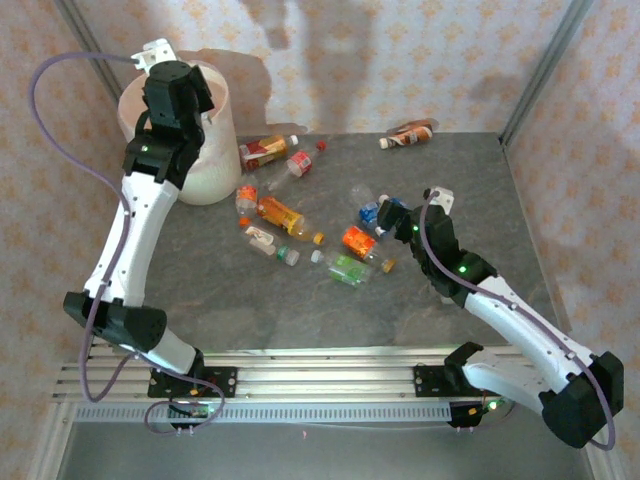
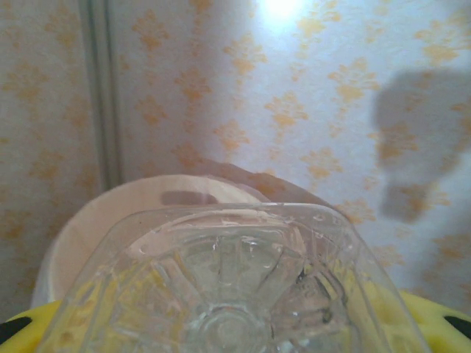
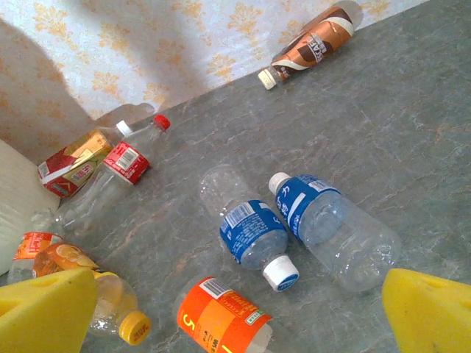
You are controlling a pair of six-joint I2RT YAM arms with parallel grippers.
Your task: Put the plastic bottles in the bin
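While poised above the bin (image 1: 215, 170) at far left, clamps a clear bottle (image 2: 235, 287) in the jaws of the left gripper (image 1: 160, 58). Holds the right gripper (image 1: 392, 215) over the table (image 1: 500, 200), jaws wide apart, beside two blue-labelled bottles (image 3: 254, 232). Leaves other bottles (image 1: 280, 215) strewn mid-table, one brown bottle (image 1: 410, 133) by the far wall (image 1: 400, 60).

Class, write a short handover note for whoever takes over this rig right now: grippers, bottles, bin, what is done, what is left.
Left gripper: shut on a clear bottle, held over the bin, far left.
Right gripper: open, empty, next to two blue-label bottles.
Done: one bottle lifted, not yet released; the bin's inside cannot be seen.
Left: drop it, then collect the other bottles scattered on the table, including the brown bottle at its far edge.
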